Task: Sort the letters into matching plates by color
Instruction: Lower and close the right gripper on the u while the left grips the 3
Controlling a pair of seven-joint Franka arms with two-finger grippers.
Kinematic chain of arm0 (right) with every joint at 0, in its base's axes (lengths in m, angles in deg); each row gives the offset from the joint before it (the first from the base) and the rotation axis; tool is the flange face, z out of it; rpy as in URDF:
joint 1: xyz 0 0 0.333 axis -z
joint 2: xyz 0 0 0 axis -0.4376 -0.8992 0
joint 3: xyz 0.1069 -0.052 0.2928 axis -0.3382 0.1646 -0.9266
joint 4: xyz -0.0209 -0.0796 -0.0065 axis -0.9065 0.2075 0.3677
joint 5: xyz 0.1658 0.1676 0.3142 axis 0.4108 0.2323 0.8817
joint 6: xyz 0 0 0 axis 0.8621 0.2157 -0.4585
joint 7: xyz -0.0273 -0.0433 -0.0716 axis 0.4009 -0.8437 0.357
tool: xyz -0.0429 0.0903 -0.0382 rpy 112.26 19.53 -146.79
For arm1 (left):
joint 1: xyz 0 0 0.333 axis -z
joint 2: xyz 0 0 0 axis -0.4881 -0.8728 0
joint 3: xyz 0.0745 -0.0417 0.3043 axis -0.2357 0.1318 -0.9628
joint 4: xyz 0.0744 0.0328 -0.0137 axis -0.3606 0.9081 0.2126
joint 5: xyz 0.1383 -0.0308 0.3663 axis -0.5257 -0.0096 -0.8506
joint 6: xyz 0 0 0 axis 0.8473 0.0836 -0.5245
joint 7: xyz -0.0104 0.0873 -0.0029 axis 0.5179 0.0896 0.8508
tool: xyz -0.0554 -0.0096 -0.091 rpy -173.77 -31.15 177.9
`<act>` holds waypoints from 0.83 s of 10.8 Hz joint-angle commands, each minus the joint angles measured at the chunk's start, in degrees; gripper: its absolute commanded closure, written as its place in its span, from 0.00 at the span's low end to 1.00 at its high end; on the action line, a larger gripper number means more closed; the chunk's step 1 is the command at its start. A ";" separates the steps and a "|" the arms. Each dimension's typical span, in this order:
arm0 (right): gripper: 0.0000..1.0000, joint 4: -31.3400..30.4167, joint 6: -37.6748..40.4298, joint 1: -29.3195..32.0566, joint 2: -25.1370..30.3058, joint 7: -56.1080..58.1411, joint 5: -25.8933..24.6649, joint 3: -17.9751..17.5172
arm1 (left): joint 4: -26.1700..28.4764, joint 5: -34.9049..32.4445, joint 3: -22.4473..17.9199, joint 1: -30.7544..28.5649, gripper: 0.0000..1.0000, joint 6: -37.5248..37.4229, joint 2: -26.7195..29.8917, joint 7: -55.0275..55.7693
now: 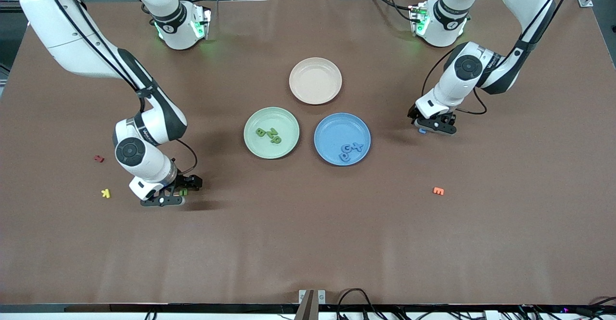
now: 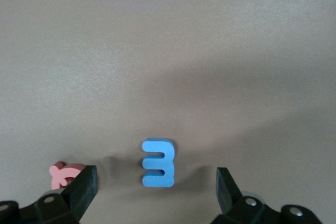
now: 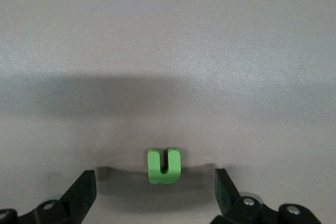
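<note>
The pale green plate (image 1: 262, 149) holds three green letters (image 1: 268, 134). Beside it, the blue plate (image 1: 332, 132) holds three blue letters (image 1: 350, 150). My right gripper (image 1: 180, 194) is low over the table toward the right arm's end, open, its fingers either side of a green U (image 3: 164, 166), not touching it. That U (image 1: 183, 191) lies flat on the table. My left gripper (image 1: 429, 126) is down at the table toward the left arm's end, open around a blue E (image 2: 158, 163), apart from both fingers (image 2: 84, 187). The blue E (image 1: 422, 130) peeks out beside the gripper.
A beige-pink plate (image 1: 315, 80) sits farther from the front camera than the two coloured plates. A pink letter (image 2: 65, 174) lies just outside one left finger. A red letter (image 1: 98, 158) and a yellow K (image 1: 106, 193) lie near the right gripper. An orange letter (image 1: 438, 191) lies nearer the camera than the left gripper.
</note>
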 commanded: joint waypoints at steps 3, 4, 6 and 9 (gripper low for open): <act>0.00 -0.40 -1.06 1.45 -0.52 -0.60 -1.57 -1.29 | -0.33 -0.96 0.07 0.51 0.00 0.84 -1.52 3.23; 0.02 -0.40 -1.06 1.45 -0.52 -0.60 -1.57 -1.29 | -0.34 -0.96 0.07 0.51 0.00 0.84 -1.52 3.14; 0.12 -0.40 -1.06 1.45 -0.52 -0.51 -1.66 -1.21 | -0.51 -0.96 0.07 0.95 0.03 0.84 -1.61 3.14; 0.38 -0.23 -1.06 1.54 -0.61 -0.42 -1.92 -0.94 | -0.77 -1.57 -0.01 0.95 0.14 0.84 -2.05 2.53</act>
